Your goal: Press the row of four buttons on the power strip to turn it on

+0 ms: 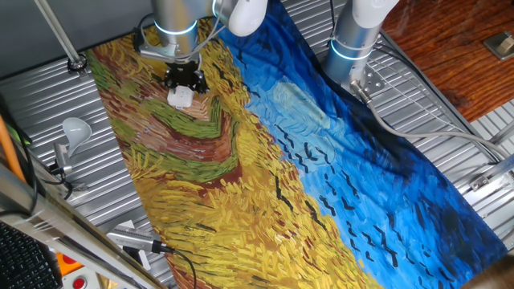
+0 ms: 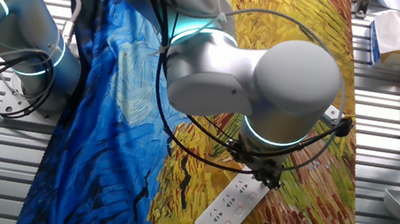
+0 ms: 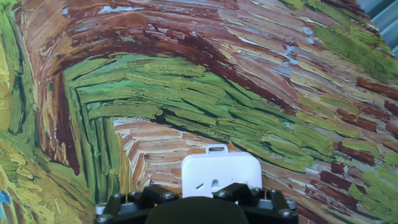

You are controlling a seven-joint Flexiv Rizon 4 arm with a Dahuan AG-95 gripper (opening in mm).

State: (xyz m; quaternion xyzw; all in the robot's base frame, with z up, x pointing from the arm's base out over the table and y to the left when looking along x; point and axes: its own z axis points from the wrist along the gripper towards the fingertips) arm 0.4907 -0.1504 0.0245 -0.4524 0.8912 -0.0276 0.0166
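Tool (image 2: 262, 171) over power strip's (image 2: 231, 206) far end, finger state unclear, painted cloth (image 1: 201, 193) all around.

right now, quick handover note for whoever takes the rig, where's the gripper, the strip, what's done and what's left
Gripper: directly over one end of the power strip; finger state not visible in any view.
Power strip: lies on the painted cloth, cord trailing off its near end in the other fixed view.
Done: arm positioned over the strip.
Left: cannot tell whether any of the row of four buttons is pressed; check, then press along the row.
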